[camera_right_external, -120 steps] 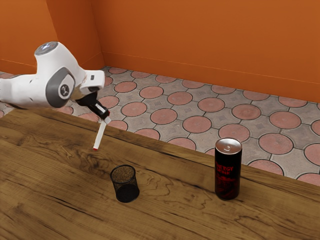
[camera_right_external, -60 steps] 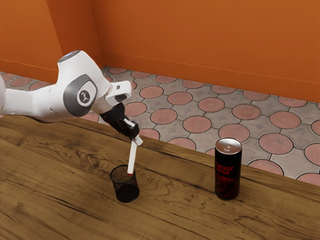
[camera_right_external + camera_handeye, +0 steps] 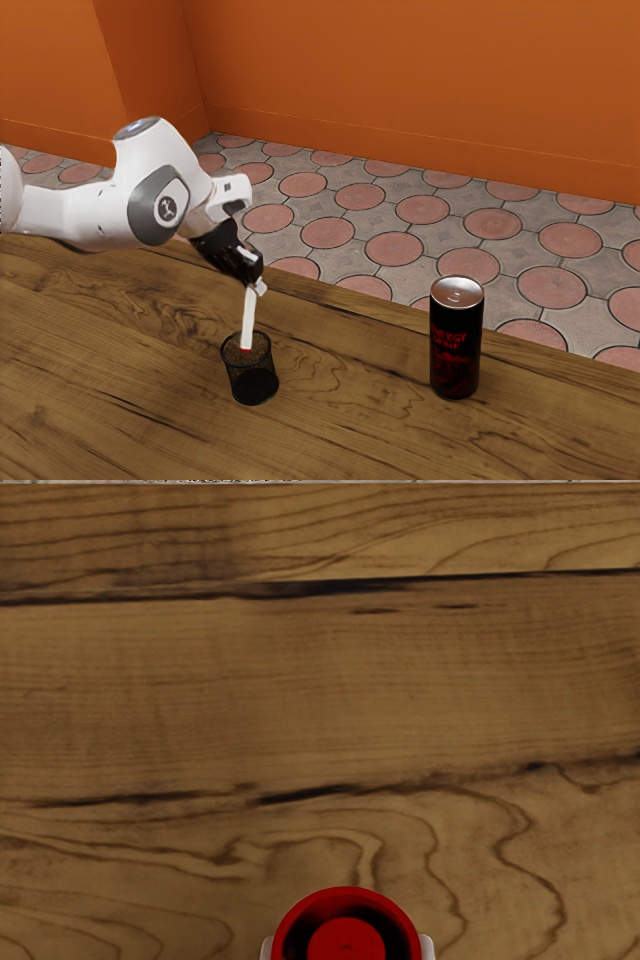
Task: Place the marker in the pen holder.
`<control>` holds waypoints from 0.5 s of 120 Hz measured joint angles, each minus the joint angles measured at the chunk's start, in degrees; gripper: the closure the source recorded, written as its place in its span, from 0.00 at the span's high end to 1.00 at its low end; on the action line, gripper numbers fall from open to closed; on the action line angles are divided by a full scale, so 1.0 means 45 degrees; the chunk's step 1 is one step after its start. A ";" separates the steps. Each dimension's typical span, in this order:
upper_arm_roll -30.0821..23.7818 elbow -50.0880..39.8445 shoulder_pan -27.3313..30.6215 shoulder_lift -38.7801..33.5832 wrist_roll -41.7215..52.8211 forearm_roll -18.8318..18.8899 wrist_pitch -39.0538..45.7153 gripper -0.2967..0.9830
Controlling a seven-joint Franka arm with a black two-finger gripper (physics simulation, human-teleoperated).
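Grab's done: my gripper (image 3: 255,286) has the marker (image 3: 248,318) pinched, red end at the mouth of the holder (image 3: 253,383). Lowering and letting go left, I reckon.

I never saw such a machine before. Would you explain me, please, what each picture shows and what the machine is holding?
This is a white robot arm with a black pincer. The exterior view comes from a camera at the arm's side. The wrist view comes from a camera on its hand, looking at the wooden table.

On the table stand a black mesh pen holder and an upright drink can. The pincer holds a white marker, red end down, at the holder's mouth; whether it is already inside, I cannot tell.
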 joint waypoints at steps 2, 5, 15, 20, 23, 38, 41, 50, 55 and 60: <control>-0.0027 -0.0009 -0.0005 0.0018 -0.0016 0.0060 0.0058 0.16; -0.0078 -0.0026 -0.0004 0.0043 -0.0039 0.0162 0.0149 0.16; -0.0293 -0.0213 0.0048 0.0078 -0.0110 0.0427 0.0487 0.16; -0.0391 -0.0358 0.0064 0.0085 -0.0142 0.0516 0.0683 0.16; -0.0440 -0.0440 0.0063 0.0082 -0.0159 0.0570 0.0808 0.16; -0.0245 -0.1055 -0.0385 -0.0127 -0.0228 0.0790 0.1430 0.16; -0.0173 -0.1307 -0.0506 -0.0321 -0.0242 0.0826 0.1527 0.16; -0.0089 -0.2090 -0.0677 -0.1093 -0.0280 0.0927 0.1755 0.16; -0.0073 -0.2425 -0.0717 -0.1493 -0.0287 0.1063 0.1838 0.19; -0.0053 -0.2614 -0.0892 -0.1831 -0.0239 0.1229 0.1848 0.26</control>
